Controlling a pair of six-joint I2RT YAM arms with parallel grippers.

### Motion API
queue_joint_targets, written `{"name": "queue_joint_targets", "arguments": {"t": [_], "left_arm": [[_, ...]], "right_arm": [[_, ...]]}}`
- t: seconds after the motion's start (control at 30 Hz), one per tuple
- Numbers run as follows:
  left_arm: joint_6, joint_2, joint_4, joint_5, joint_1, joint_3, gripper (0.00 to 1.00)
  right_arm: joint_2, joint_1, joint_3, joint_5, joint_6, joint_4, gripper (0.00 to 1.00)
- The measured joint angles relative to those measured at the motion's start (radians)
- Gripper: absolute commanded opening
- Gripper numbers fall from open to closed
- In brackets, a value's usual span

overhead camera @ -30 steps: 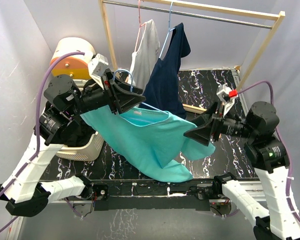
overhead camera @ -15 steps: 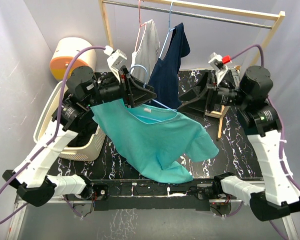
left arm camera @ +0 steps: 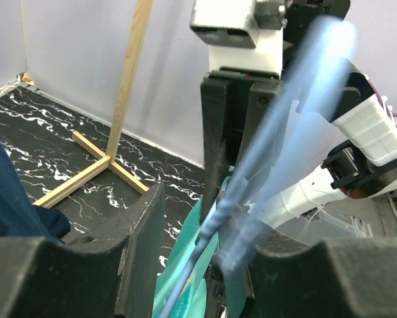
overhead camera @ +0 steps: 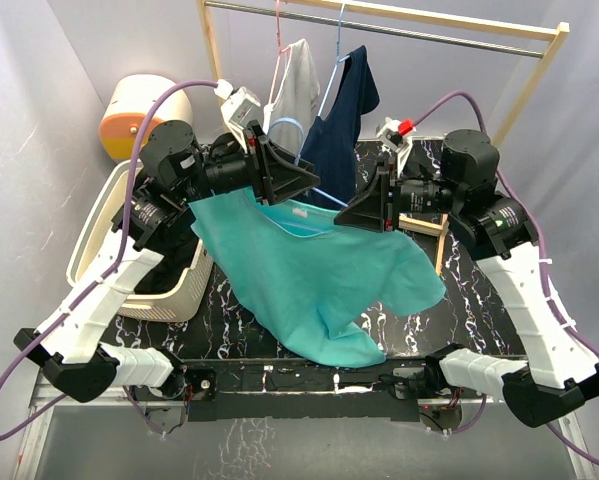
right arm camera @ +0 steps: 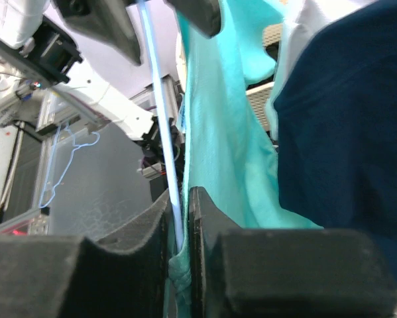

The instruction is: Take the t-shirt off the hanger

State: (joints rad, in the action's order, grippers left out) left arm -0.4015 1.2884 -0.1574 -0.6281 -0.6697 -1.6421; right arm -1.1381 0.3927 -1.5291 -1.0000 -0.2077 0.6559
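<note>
A teal t-shirt (overhead camera: 309, 290) hangs on a light blue wire hanger (right arm camera: 160, 119), held in the air over the black marbled table. My left gripper (overhead camera: 297, 183) is shut on the hanger's twisted neck (left arm camera: 215, 222), with teal cloth (left arm camera: 185, 265) just below the jaws. From the right, my right gripper (overhead camera: 354, 213) meets the shirt's shoulder. Its jaws (right arm camera: 178, 205) are shut, pinching the shirt's edge (right arm camera: 225, 132) together with the hanger's wire arm. The shirt's hem trails down toward the table's near edge.
A navy garment (overhead camera: 334, 150) and a white one (overhead camera: 289, 100) hang on the wooden rack's rail (overhead camera: 379, 25) right behind the grippers. A cream basket (overhead camera: 174, 285) stands at the left, with an orange-and-cream round container (overhead camera: 139, 115) behind it. The rack's foot (overhead camera: 429, 225) lies under the right arm.
My right gripper has swung left to the shirt's shoulder and closed on cloth and wire. My left arm has carried the hanger a little further back and right.
</note>
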Motion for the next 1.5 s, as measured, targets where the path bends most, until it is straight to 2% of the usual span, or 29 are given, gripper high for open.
{"name": "queue_joint_targets", "arguments": {"t": [0.07, 0.1, 0.13, 0.17, 0.23, 0.43, 0.5, 0.73, 0.97, 1.0, 1.03, 1.07, 1.1, 1.33, 1.37, 1.4, 1.47, 1.5], "left_arm": [[-0.001, 0.0, 0.001, 0.002, 0.0, -0.006, 0.0], [-0.002, 0.0, 0.0, 0.003, 0.002, -0.007, 0.07], [-0.002, 0.0, -0.001, 0.003, 0.005, -0.007, 0.23], [-0.002, 0.0, -0.001, 0.003, 0.005, -0.007, 0.34], [0.002, 0.0, 0.0, 0.002, 0.004, -0.007, 0.52], [0.043, -0.066, 0.005, -0.01, 0.0, 0.044, 0.69], [0.056, -0.105, 0.017, -0.026, 0.001, 0.064, 0.7], [0.085, -0.186, 0.08, -0.103, 0.0, 0.072, 0.67], [0.05, -0.145, 0.169, -0.225, 0.0, 0.073, 0.61], [0.037, -0.127, 0.182, -0.248, 0.0, 0.073, 0.56], [0.022, -0.11, 0.193, -0.267, 0.0, 0.073, 0.4], [0.01, -0.096, 0.204, -0.283, 0.0, 0.073, 0.09], [-0.011, -0.079, 0.218, -0.299, 0.0, 0.074, 0.0], [-0.075, -0.056, 0.289, -0.378, 0.0, 0.075, 0.0], [-0.075, -0.058, 0.287, -0.376, 0.0, 0.075, 0.0], [-0.073, -0.06, 0.281, -0.373, 0.0, 0.075, 0.0], [-0.068, -0.062, 0.259, -0.359, 0.0, 0.075, 0.0], [-0.066, -0.064, 0.251, -0.354, 0.0, 0.075, 0.0]], "right_arm": [[-0.003, 0.016, -0.001, 0.013, 0.012, 0.012, 0.08], [-0.002, 0.023, -0.001, 0.016, 0.015, 0.014, 0.08], [0.003, 0.029, -0.001, 0.021, 0.019, 0.014, 0.08], [0.01, 0.032, -0.001, 0.029, 0.019, 0.013, 0.08], [0.031, 0.033, -0.001, 0.048, 0.019, 0.002, 0.08], [0.087, 0.03, -0.001, 0.059, -0.003, -0.002, 0.08], [0.1, 0.03, 0.003, 0.051, -0.012, -0.009, 0.08], [0.139, 0.03, 0.05, -0.028, -0.053, -0.068, 0.08], [0.153, 0.03, 0.075, -0.127, -0.084, -0.116, 0.08], [0.156, 0.03, 0.075, -0.137, -0.087, -0.122, 0.08], [0.159, 0.03, 0.075, -0.146, -0.09, -0.127, 0.08], [0.163, 0.03, 0.075, -0.153, -0.092, -0.133, 0.08], [0.166, 0.03, 0.075, -0.158, -0.093, -0.136, 0.08], [0.164, 0.024, 0.075, -0.126, -0.079, -0.124, 0.08], [0.164, 0.024, 0.075, -0.12, -0.07, -0.117, 0.12], [0.165, 0.025, 0.075, -0.112, -0.058, -0.108, 0.22], [0.171, 0.027, 0.075, -0.081, -0.036, -0.08, 0.48], [0.179, 0.027, 0.083, -0.062, -0.028, -0.066, 0.57]]}}
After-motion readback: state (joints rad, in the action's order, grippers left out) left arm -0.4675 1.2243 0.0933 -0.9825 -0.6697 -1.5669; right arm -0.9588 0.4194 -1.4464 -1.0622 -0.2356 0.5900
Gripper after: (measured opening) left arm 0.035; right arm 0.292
